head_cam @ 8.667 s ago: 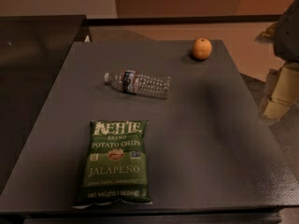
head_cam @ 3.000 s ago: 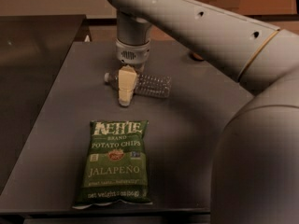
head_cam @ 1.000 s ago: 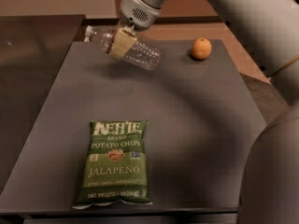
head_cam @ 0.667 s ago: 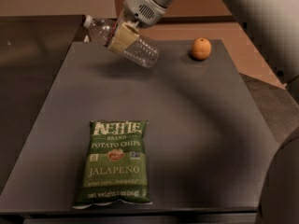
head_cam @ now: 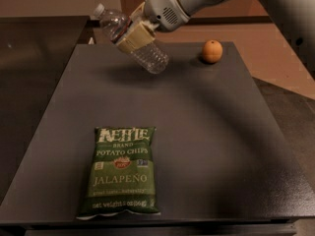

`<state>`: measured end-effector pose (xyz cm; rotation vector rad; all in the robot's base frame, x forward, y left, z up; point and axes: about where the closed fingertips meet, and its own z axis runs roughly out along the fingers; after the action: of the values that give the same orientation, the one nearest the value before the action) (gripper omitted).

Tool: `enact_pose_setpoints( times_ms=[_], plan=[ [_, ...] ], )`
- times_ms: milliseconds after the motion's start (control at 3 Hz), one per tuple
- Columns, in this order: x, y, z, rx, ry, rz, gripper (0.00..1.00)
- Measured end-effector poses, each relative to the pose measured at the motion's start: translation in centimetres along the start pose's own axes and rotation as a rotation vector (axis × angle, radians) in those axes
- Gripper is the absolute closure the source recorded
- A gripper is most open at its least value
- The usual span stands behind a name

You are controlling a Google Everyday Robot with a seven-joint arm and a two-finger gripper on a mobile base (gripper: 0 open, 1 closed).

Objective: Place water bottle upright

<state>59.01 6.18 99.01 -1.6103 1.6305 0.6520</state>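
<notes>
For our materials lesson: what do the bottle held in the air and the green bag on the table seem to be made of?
The water bottle, tilted in the gripper above the table's far side: clear ribbed plastic, see-through with glints. The chip bag: probably printed plastic film, slightly glossy, with crimped ends.

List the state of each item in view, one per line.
Water bottle: capped, held above the table, tilted, cap toward upper left.
Gripper: closed around the bottle's middle, over the table's far side.
Chip bag: lying flat, label up, near front edge.
Orange: resting on the table, far right.
</notes>
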Motion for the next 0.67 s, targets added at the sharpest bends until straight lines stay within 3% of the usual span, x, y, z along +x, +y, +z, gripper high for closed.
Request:
enact_pose_setpoints(
  times_ms=[667],
  plan=[
    [0.86,0.72,-1.75,0.043,-0.209,0.066,1.00]
  ],
)
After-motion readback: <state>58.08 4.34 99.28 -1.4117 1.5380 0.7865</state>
